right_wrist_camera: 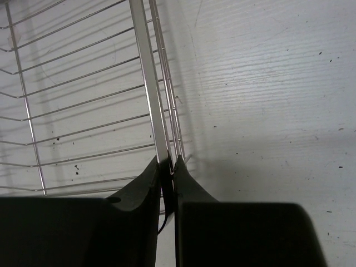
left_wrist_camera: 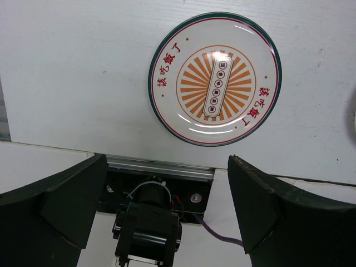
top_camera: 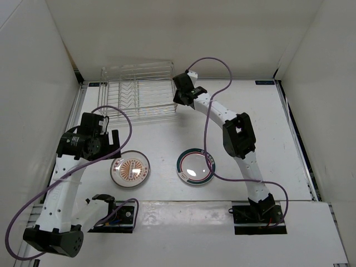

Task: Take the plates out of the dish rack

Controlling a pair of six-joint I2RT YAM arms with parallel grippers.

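Note:
The silver wire dish rack (top_camera: pixel 137 90) stands at the back of the table, and I see no plate in it. My right gripper (top_camera: pixel 179 99) is at its right end, shut on the rack's rim wire (right_wrist_camera: pixel 149 83); the fingertips pinch it in the right wrist view (right_wrist_camera: pixel 171 164). A white plate with an orange sunburst centre (top_camera: pixel 130 169) lies flat on the table at the front left and shows in the left wrist view (left_wrist_camera: pixel 214 79). A plate with a dark teal rim (top_camera: pixel 196 166) lies flat to its right. My left gripper (top_camera: pixel 113 140) (left_wrist_camera: pixel 167 160) is open and empty above the sunburst plate. No third plate is in view.
White walls enclose the table on the left, back and right. The arm bases (top_camera: pixel 114 216) sit on a raised strip at the near edge. A purple cable (top_camera: pixel 214 64) loops above the right arm.

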